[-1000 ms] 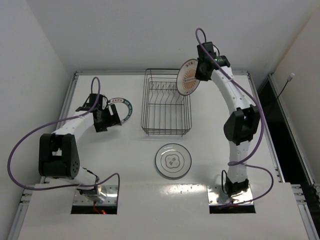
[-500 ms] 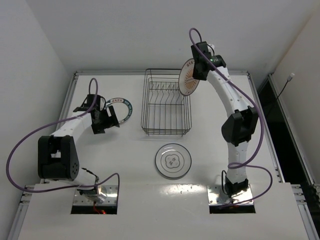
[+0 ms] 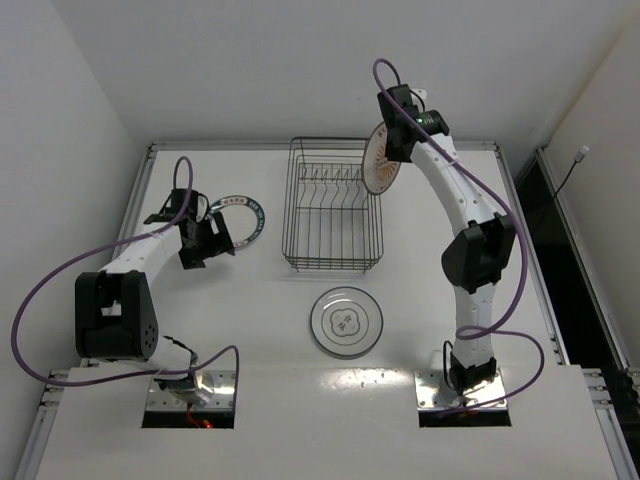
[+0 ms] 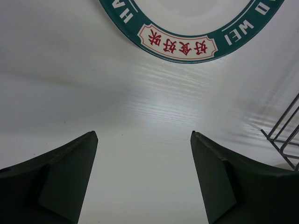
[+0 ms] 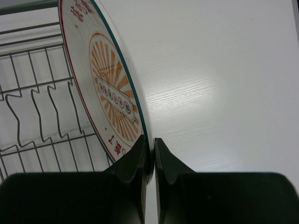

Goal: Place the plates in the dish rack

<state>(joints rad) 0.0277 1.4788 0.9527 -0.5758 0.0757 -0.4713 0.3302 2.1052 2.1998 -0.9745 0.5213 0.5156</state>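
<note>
An orange-marked plate (image 5: 112,93) is held on edge over the dish rack (image 3: 331,266), clamped at its rim by the right arm's jaws. The left arm's jaws are spread wide near the teal-rimmed plate (image 4: 177,44) on the tabletop (image 4: 140,116). Lowered askew, the held plate could be knocked loose by a prong.

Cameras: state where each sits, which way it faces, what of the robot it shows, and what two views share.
Top external: above and behind the bases, looking down on the table; both arms show.
Left wrist: on the left arm, facing down at the teal-rimmed plate; its open left tool shows.
Right wrist: on the right arm, facing the dish rack; its right tool shows, shut on the orange-marked plate.
Shared: top and right wrist both show that plate and the rack.
</note>
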